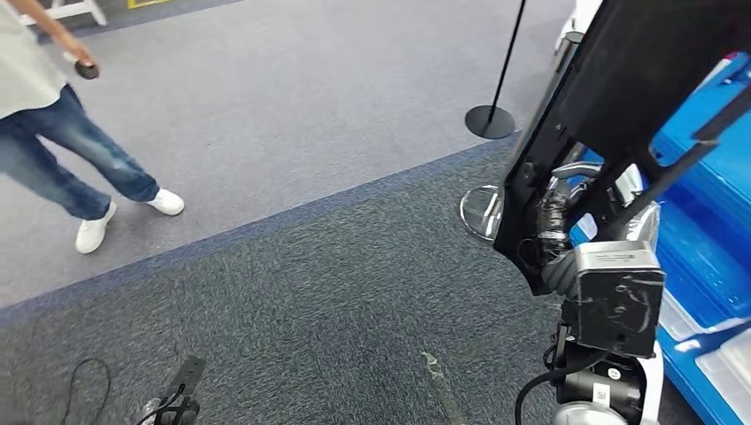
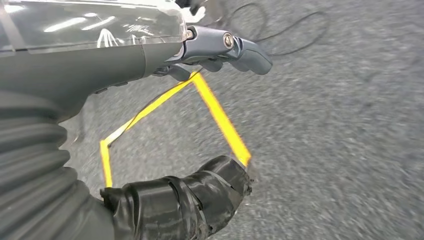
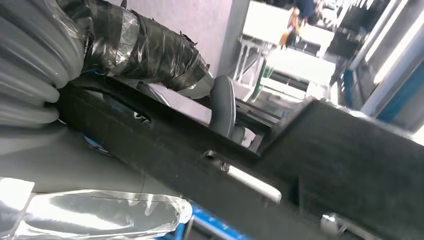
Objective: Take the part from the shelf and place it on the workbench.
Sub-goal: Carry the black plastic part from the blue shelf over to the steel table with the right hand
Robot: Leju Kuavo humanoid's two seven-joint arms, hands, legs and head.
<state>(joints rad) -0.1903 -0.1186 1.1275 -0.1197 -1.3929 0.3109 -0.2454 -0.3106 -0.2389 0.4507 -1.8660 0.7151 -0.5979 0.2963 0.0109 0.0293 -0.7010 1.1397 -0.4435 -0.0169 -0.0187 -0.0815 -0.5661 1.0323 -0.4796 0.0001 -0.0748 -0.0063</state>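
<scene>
Head view: right hand (image 1: 567, 235) grips black part (image 1: 620, 97), raised.

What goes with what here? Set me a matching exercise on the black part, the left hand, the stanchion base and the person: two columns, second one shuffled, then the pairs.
Column one:
1. black part
2. left hand
3. stanchion base
4. person

Column two:
A. stands on the lighter grey carpet, holding a small dark object
B. gripped by the right hand, beside the blue bins
C. round and black, on the lighter carpet under a thin pole
D. holds nothing, hangs over a yellow tape outline on the floor

Pairs: 1-B, 2-D, 3-C, 4-A
</scene>
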